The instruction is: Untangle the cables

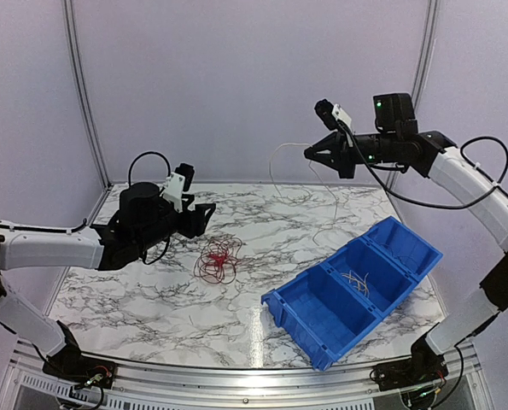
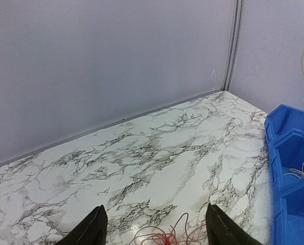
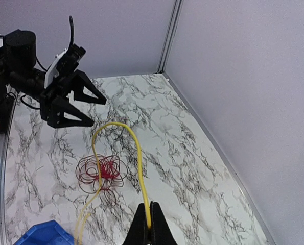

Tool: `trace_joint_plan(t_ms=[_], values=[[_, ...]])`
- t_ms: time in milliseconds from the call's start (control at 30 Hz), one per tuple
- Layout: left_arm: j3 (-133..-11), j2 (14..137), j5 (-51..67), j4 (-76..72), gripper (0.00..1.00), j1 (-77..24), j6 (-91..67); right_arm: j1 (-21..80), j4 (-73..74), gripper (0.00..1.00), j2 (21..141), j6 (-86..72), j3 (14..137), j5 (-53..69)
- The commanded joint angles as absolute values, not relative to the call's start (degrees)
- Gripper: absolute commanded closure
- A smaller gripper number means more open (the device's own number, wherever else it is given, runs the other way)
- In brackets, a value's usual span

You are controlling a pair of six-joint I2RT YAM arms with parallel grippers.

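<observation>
Partway done. Right gripper (image 3: 149,206) is pinched shut on one yellow cable (image 3: 136,148), held high above the worktop (image 1: 134,290); it looks clear of the pile. A few cables (image 1: 356,280) already lie in the bin (image 1: 382,316). Left gripper (image 2: 156,208) is open and empty, raised well above the table, short of the red-and-dark tangle (image 1: 218,259) on the worktop. Left to do: place the yellow one, pull the tangle's loops apart.

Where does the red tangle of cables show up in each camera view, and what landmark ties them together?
Top external: red tangle, on the marble left of centre.
Left wrist: red tangle, cut off at the bottom edge, centre.
Right wrist: red tangle, lower left, the yellow cable crossing in front.
Shared landmark: the blue bin.
</observation>
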State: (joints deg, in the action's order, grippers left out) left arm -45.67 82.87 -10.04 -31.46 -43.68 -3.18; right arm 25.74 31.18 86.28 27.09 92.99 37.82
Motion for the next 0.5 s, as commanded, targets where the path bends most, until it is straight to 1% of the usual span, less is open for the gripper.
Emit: trace_joint_plan(t_ms=[0,67,200,467], values=[[-51.1,81.2,-17.3,-23.4,0.28,-43.3,1.7,23.4,33.6,1.0,81.1,30.4,88.4,36.4],[-53.7,82.0,-20.2,-20.7,0.25,-43.1,3.0,22.7,35.3,1.0,79.1,32.0,85.7,34.8],[-57.7,83.3,-22.2,-16.5,0.24,-42.1,0.5,21.9,39.3,1.0,74.7,34.8,80.4,30.6],[-57.3,84.8,-21.7,-16.3,0.24,-42.1,-10.7,16.7,42.0,1.0,67.9,35.2,68.9,27.2]])
